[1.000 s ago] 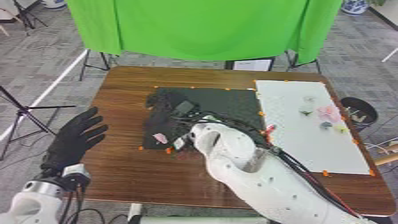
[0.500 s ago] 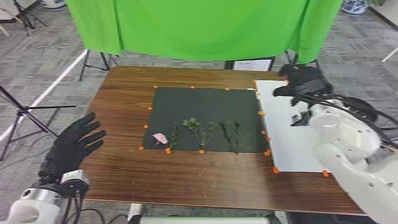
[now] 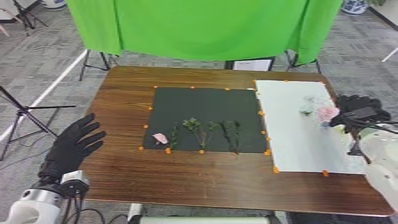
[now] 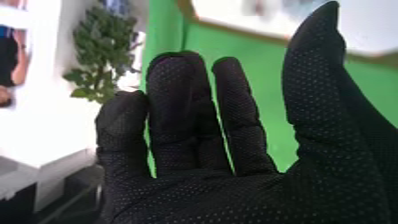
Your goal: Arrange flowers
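1. Right hand (image 3: 360, 109) is at the desk's (image 3: 133, 175) right edge, fingers loose, totally released.
2. Pink flower (image 3: 326, 113) on the white sheet (image 3: 302, 147) is right beside it, maybe touching, kinda blurry there.
3. Further left of that hand, green stems (image 3: 193, 124) lie on the black mat (image 3: 204, 100).
4. Left hand (image 3: 67, 150): fingers straight, released, by the left edge.
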Robot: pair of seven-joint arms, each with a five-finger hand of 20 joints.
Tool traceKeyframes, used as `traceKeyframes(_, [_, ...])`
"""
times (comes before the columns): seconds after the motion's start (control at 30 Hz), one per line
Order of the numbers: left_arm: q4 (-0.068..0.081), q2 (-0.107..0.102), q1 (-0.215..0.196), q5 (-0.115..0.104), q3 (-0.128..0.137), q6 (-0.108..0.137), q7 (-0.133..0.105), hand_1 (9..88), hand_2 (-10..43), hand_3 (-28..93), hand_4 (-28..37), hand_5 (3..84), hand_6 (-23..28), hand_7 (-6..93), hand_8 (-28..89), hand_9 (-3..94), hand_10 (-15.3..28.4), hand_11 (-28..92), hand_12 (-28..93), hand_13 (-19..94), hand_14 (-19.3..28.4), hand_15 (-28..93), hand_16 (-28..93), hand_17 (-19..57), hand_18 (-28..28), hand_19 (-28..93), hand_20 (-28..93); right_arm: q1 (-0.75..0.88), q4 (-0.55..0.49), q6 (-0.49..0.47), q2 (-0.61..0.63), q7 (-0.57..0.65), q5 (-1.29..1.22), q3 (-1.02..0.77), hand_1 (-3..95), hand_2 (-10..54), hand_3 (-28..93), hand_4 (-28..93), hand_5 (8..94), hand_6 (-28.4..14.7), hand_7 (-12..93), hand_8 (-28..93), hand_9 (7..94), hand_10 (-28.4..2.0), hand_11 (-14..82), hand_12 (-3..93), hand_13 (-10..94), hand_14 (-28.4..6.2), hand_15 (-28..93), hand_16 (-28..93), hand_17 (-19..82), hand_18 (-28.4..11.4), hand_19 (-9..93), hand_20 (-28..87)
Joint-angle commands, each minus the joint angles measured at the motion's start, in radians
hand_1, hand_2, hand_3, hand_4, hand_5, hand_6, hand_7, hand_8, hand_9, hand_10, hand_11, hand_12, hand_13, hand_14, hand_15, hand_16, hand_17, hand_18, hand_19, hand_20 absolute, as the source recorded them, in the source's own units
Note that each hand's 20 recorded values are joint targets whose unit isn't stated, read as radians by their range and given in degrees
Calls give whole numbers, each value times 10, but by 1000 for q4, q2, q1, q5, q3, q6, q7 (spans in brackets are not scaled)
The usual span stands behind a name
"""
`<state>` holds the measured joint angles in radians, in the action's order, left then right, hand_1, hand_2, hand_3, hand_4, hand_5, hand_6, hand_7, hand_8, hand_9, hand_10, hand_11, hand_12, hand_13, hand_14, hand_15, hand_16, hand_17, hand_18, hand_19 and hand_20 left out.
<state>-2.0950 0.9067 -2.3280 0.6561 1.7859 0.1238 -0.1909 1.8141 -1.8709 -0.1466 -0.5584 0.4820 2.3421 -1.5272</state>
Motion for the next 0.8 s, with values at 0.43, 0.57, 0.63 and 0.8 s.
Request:
traceKeyframes(0.43, [-12, 23, -17, 3, 3, 15, -2, 259, -22, 702, -262, 269, 35, 210, -109, 235, 119, 216, 180, 192, 166, 330, 0, -95, 233, 411, 82, -120, 111, 6, -25, -25, -8, 134, 284, -95, 889, -283, 414, -40, 395, -166, 485, -116, 310, 241, 517, -77, 774, 286, 255, -198, 832, 575])
traceKeyframes(0.57, [-9, 23, -13, 3, 0, 14, 1, 259, -23, 703, -262, 269, 35, 210, -108, 235, 119, 216, 179, 192, 166, 330, 0, -94, 232, 412, 83, -147, 135, 3, -27, -29, 2, 166, 291, -95, 889, -283, 423, -35, 399, -167, 504, -113, 309, 238, 530, -72, 773, 289, 262, -196, 836, 574])
traceKeyframes(0.63, [-9, 24, -11, 3, -2, 13, 2, 259, -22, 702, -262, 269, 35, 210, -108, 234, 119, 216, 179, 192, 166, 330, 0, -94, 232, 412, 83, -159, 144, 5, -27, -30, 1, 182, 292, -95, 888, -283, 427, -33, 399, -169, 510, -112, 308, 236, 539, -68, 771, 291, 264, -195, 837, 572])
traceKeyframes(0.8, [-8, 23, -11, 4, -5, 10, 1, 258, -23, 704, -262, 269, 34, 209, -109, 235, 120, 214, 178, 192, 166, 329, 0, -94, 233, 411, 83, -166, 160, 19, -27, -29, -3, 200, 313, -95, 883, -283, 461, -16, 422, -172, 569, -99, 317, 235, 578, -62, 763, 297, 275, -191, 839, 569])
